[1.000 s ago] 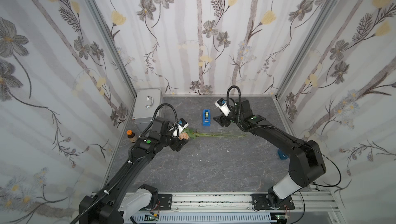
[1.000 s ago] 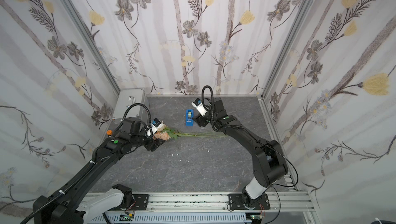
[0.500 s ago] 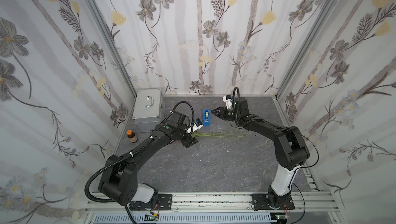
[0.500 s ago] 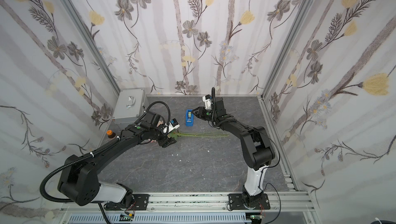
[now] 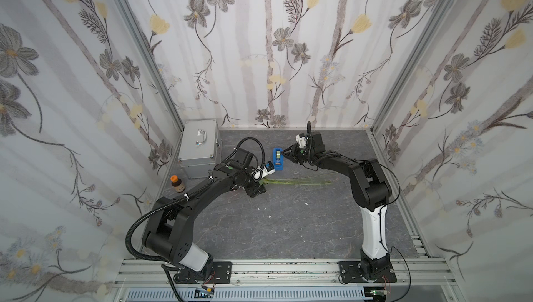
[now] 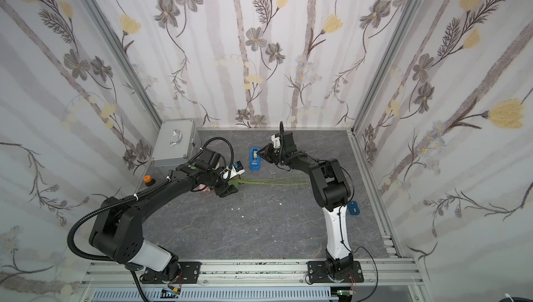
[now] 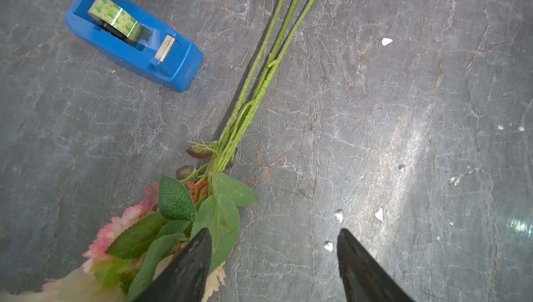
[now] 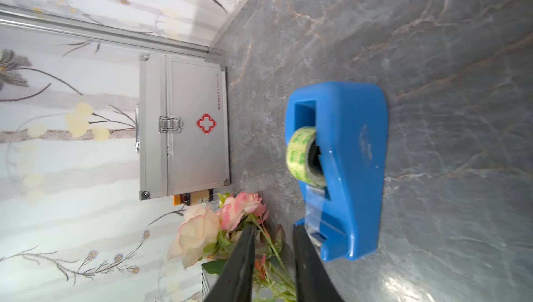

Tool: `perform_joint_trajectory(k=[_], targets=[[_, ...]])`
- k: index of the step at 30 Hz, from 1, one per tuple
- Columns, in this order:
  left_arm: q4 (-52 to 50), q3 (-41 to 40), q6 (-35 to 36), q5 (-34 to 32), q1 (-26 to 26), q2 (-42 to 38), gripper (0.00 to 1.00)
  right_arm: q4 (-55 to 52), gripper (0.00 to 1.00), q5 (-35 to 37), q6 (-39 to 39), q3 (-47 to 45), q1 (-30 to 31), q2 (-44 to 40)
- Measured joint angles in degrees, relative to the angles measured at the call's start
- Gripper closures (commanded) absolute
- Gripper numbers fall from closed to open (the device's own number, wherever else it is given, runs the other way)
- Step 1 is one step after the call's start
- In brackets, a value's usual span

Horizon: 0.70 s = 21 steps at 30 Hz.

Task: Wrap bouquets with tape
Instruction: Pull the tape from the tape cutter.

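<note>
The bouquets (image 7: 202, 208) are one bunch of pink and peach roses lying on the grey table, with thin green stems (image 5: 302, 182) running to the right in both top views. My left gripper (image 7: 272, 235) hangs open just over the leaves. One of its fingers (image 7: 190, 266) covers a leaf, and mostly bare table shows between the jaws. The tape (image 8: 301, 153) is a pale-green roll in a blue dispenser (image 5: 278, 158) behind the stems. My right gripper (image 8: 274, 228) sits at the dispenser's cutter end with a narrow gap between its jaws and nothing in it.
A silver first-aid case (image 5: 200, 144) stands in the back left corner, with a small orange-capped bottle (image 5: 176, 183) in front of it. A flat dark-blue block (image 6: 353, 208) lies by the right arm's base. White scraps (image 5: 268, 216) dot the table's middle.
My right gripper has come down beside the dispenser and its jaws have narrowed a lot. My left gripper has shifted right along the bunch, from the blooms to the leaves.
</note>
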Motion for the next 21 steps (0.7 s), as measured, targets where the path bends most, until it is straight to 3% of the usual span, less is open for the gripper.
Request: perform_joint_trajectory(k=[8,21], targets=[[0.0,0.7,0.2,0.0,0.0,1.5,0.29,-1.8,0.80,-2.1,0.1,3.9,0.5,4.0],[0.0,2.4,1.1,-0.6,-0.1,3.1,0.29,-6.3,0.78,-3.4,-1.0,6.9,0.5,6.8]])
